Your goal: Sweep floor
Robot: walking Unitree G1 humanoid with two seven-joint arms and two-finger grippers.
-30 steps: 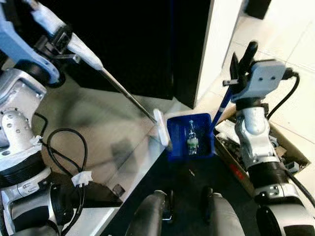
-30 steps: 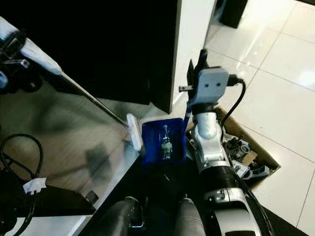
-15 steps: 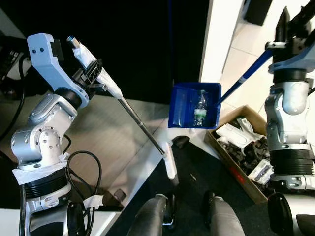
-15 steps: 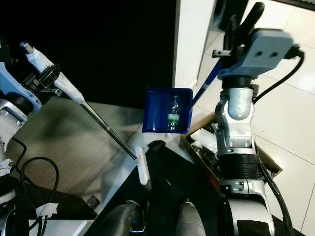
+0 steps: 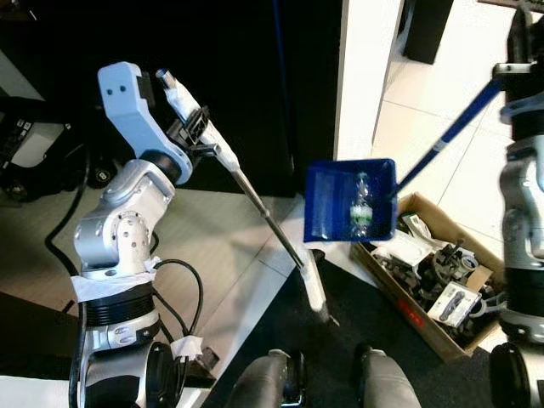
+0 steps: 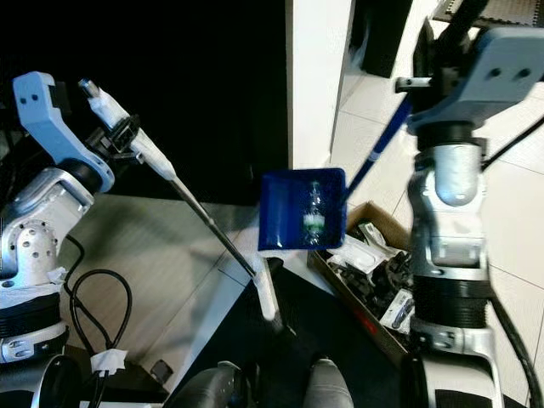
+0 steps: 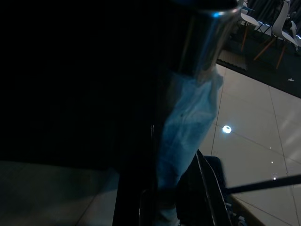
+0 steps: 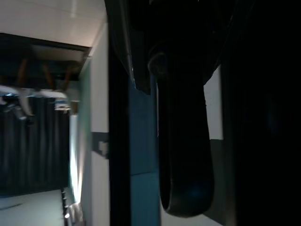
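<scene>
left gripper (image 5: pixel 194 129) clenched on the taped broom handle (image 5: pixel 255 204), white broom head (image 5: pixel 314 289) low over the dark mat | right gripper (image 6: pixel 442 64) grasping the blue pole of dustpan (image 5: pixel 350 201), raised beside the cardboard box (image 5: pixel 442 285) | bottle (image 5: pixel 360 204) lies inside the pan, label unreadable

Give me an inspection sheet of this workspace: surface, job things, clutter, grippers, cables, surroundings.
Surface: pale tiled floor, dark mat near the feet.
Job's things: blue dustpan raised, plastic bottle inside; broom head low over the mat's edge.
Clutter: cardboard box full of parts.
Grippers: left gripper shut on broom handle; right gripper shut on dustpan handle.
Cables: black cable looped by the left arm.
Surroundings: white pillar, dark wall.
</scene>
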